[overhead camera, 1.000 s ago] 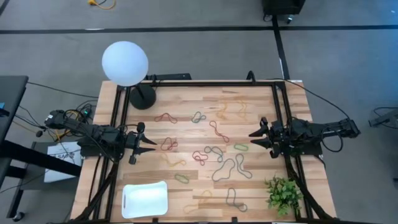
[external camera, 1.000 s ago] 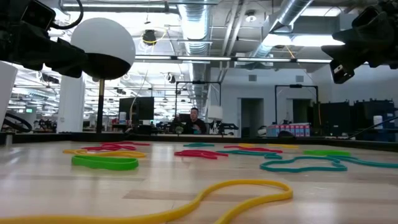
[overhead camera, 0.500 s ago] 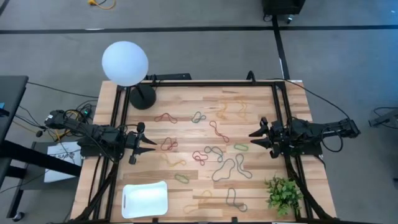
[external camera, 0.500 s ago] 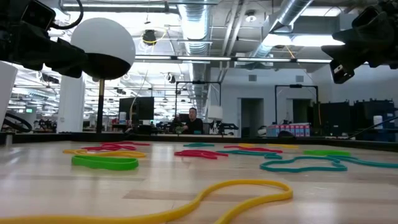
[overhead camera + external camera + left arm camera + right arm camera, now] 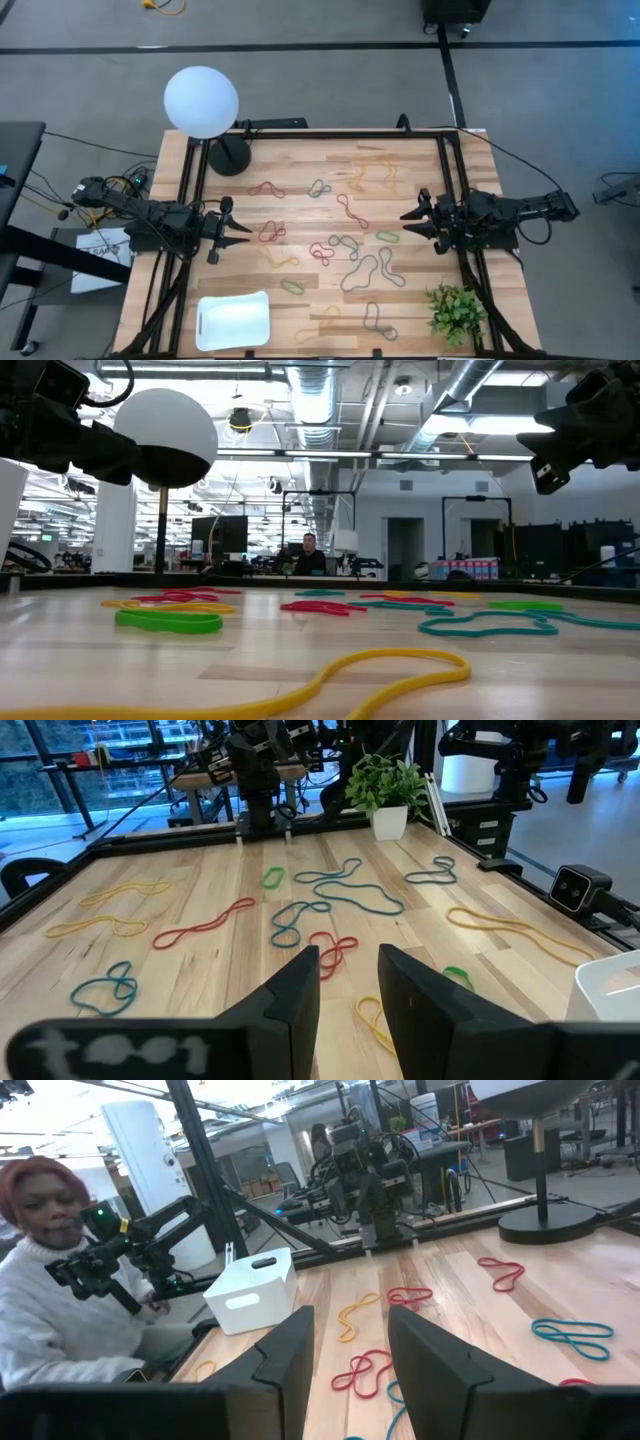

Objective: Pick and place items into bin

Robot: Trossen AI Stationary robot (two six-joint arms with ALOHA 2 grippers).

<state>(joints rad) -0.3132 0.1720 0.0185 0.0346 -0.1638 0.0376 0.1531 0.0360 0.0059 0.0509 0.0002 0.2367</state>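
Note:
Many rubber-band loops lie flat on the wooden table: a red one (image 5: 271, 232) near my left gripper, a small green one (image 5: 387, 237) near my right gripper, a large teal one (image 5: 362, 272), and others in yellow, orange and grey. The white bin (image 5: 233, 320) stands at the near left and also shows in the right wrist view (image 5: 252, 1288). My left gripper (image 5: 240, 232) is open and empty above the table's left side; its wrist view (image 5: 348, 982) shows the gap. My right gripper (image 5: 408, 223) is open and empty above the right side (image 5: 350, 1345).
A white globe lamp (image 5: 203, 102) stands at the far left corner. A green plant (image 5: 455, 310) stands at the near right corner. A black frame rail (image 5: 448, 180) runs along the table's sides. A person (image 5: 50, 1280) sits beyond the near edge.

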